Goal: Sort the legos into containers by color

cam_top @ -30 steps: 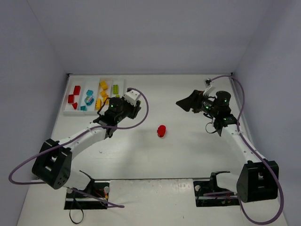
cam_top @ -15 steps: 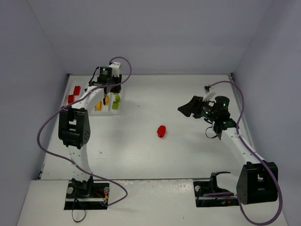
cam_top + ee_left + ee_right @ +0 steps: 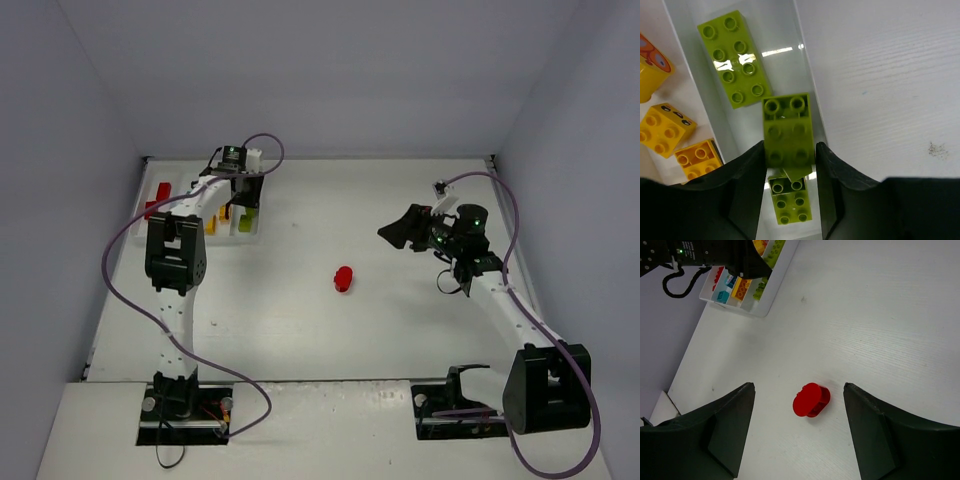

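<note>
My left gripper (image 3: 790, 150) (image 3: 238, 195) hangs over the rightmost compartment of the white tray (image 3: 803, 50) (image 3: 256, 233). A blurred lime green lego (image 3: 787, 130) sits between its jaws, with a thin gap at the right finger, so the jaws stand slightly open. Two more lime legos (image 3: 735, 57) (image 3: 790, 202) lie in that compartment. Yellow legos (image 3: 667, 127) fill the compartment to the left. A red rounded lego (image 3: 343, 279) (image 3: 811, 400) lies alone mid-table. My right gripper (image 3: 798, 386) (image 3: 392, 228) hovers open behind and to the right of it, well apart from it.
Red legos (image 3: 163, 190) lie in the tray's leftmost compartment and cyan ones (image 3: 725, 294) in the second. The left arm (image 3: 178, 250) stretches up the left side to the tray. Grey walls close the table at the back and on both sides.
The left arm swung from beside the tray's near end to over its far right compartment, carrying the lime lego. Its jaws have just parted a little. The right arm barely shifted.
</note>
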